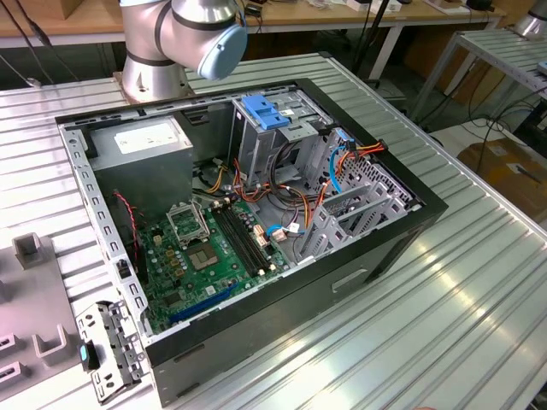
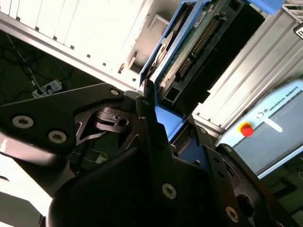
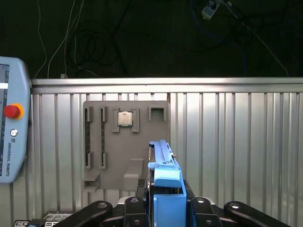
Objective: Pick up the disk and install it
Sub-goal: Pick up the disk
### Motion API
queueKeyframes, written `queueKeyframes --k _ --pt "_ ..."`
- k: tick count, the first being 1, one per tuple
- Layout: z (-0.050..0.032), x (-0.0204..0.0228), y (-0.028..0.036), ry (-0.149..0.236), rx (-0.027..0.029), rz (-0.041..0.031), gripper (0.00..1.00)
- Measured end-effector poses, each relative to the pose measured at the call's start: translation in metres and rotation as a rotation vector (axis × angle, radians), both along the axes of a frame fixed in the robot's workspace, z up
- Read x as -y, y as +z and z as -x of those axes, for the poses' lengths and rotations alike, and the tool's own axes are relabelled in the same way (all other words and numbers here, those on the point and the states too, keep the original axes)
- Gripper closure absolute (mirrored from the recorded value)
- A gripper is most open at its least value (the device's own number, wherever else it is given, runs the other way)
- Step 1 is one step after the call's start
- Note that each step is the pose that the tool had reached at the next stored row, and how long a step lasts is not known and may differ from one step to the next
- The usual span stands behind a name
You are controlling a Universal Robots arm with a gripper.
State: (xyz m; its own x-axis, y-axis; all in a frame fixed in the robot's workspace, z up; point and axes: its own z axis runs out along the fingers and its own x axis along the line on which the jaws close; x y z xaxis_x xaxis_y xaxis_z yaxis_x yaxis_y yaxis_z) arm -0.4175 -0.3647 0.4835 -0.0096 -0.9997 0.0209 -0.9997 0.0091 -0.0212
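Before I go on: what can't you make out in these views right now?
- Label of the disk: the first wrist view shows it edge-on, and the gripper hides its lower end.
- The arm: cut by the exterior view's top edge, so the disk's distance from the case cannot be told.
- Slot of the drive cage: in the exterior view, hidden behind its own walls and the blue latch.

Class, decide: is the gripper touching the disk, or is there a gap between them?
Touching. In the first wrist view the disk stands edge-on in the gripper, its blue rails pressed against it on both sides with no gap.
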Motion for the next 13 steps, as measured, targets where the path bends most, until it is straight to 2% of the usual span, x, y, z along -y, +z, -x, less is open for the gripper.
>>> queueKeyframes --k 3,9,13 --pt "-0.0165 0.0 0.0 0.0 -0.0001 0.0 0.63" --pt "-0.0349 0.0 -0.0001 0.0 0.0 0.0 0.63" --pt "-0.0437 0.0 -0.0001 0.0 -0.0001 0.0001 0.63"
